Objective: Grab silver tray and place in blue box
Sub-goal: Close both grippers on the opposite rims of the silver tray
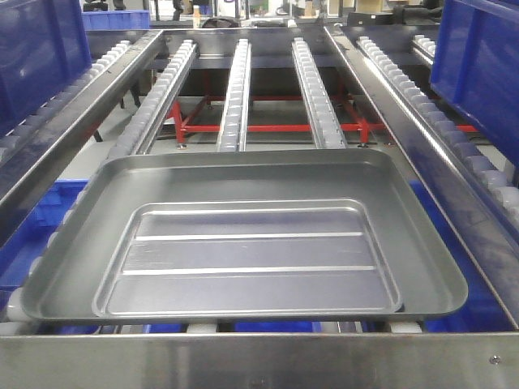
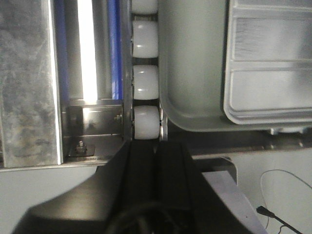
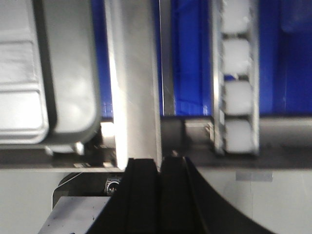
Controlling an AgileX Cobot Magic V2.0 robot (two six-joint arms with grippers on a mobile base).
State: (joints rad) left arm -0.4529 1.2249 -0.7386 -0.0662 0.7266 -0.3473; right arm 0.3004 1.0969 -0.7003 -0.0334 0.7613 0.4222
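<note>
R. wrist view: silver tray corner at frame L, just beside steel rail. White roller track at frame R, blue plastic btwn. right gripper bottom centre, black fingers pressed together, gripping nothing.

Silver tray on roller rails, blue box behind right

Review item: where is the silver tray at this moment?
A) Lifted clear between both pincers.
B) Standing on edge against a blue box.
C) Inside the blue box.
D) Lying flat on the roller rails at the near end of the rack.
D: the silver tray lies flat across the roller rails, while the left pincer and right pincer are shut near its corners, gripping nothing.
</note>
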